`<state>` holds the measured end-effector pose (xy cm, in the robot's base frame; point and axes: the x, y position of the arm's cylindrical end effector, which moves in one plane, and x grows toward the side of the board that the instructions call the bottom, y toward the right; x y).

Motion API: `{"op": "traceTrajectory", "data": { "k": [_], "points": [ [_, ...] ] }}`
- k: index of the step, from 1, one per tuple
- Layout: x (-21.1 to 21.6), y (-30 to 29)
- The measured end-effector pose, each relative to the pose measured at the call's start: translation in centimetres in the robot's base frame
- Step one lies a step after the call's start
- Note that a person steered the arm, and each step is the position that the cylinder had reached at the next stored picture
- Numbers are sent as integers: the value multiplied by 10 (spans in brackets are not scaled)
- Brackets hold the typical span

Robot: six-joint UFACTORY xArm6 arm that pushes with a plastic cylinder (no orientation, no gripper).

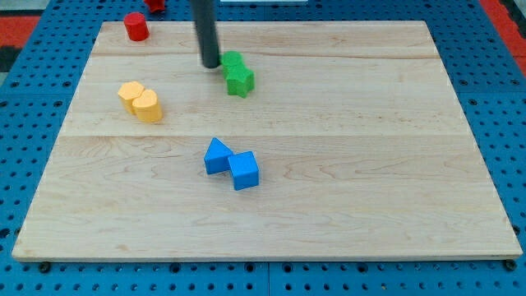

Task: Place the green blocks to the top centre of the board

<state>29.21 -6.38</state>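
Two green blocks sit touching each other near the view's top centre of the wooden board: a green block at the back and a green star-shaped block just in front of it. My tip is at the end of the dark rod, right at the left side of the back green block, touching or almost touching it.
A red cylinder stands at the top left corner, and another red block lies off the board above it. Two yellow blocks sit left of centre. A blue triangular block and a blue cube sit in the middle.
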Motion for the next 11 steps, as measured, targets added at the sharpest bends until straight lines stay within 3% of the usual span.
{"op": "traceTrajectory", "data": {
  "k": [2,3,4,6,8,10,11],
  "points": [
    [46,-23],
    [103,-20],
    [108,10],
    [80,66],
    [88,44],
    [70,15],
    [34,16]
  ]
}}
